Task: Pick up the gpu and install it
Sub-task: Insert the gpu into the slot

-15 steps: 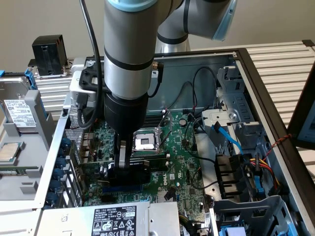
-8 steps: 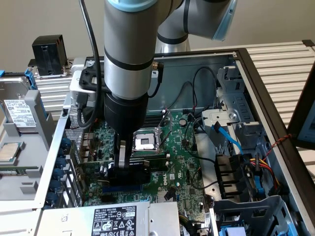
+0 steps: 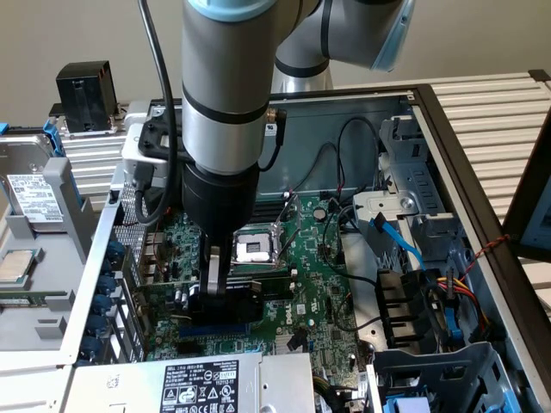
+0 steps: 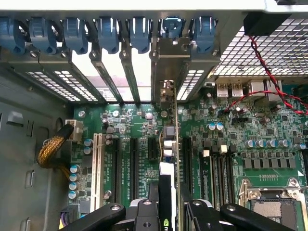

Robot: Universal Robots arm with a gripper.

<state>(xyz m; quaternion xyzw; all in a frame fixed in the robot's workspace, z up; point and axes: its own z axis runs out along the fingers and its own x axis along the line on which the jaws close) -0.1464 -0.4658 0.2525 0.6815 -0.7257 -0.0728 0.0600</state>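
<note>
GPU (image 3: 245, 303) is standing on edge between the fingers of the claw (image 3: 219, 297), which are pressing on its black shroud from both sides; the claw is closed and gripping the card. Directly under the claw, the green motherboard (image 3: 318, 258) is lying flat inside the open computer case (image 3: 448, 155). The card is sitting low over the motherboard's expansion slots, though I cannot tell whether its edge is seated in one. Seen from the wrist, the GPU (image 4: 166, 185) is running straight ahead of the claw (image 4: 168, 214), and its silver bracket (image 4: 166, 62) is reaching the case's rear wall beside a row of blue clips (image 4: 106, 33). The CPU socket (image 3: 256, 248) is lying just beside the claw.
</note>
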